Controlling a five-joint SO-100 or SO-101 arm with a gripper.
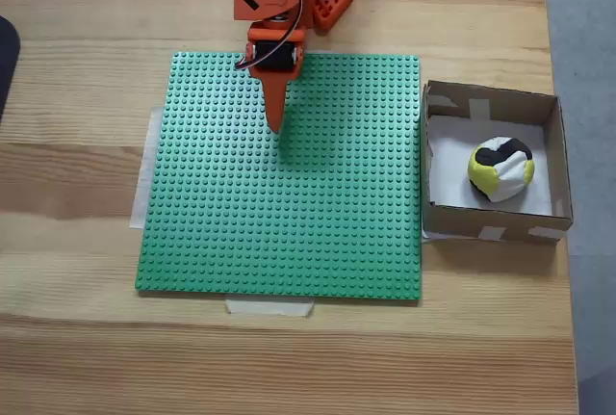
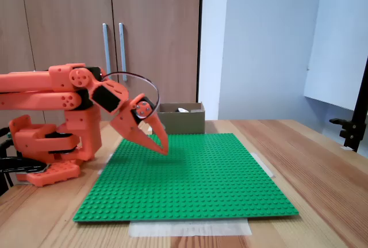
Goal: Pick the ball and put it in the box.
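One ball rests inside the box, well apart from the clenched, empty end effector.

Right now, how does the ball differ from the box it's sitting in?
The ball is round and patched yellow, white and black; the box is square, brown cardboard with pale tape patches. The ball is much smaller, covering only part of the box's white floor. The ball is the contents, the box the open-topped container. Both sit right of the green baseplate in the top-down fixed view, away from the gripper.
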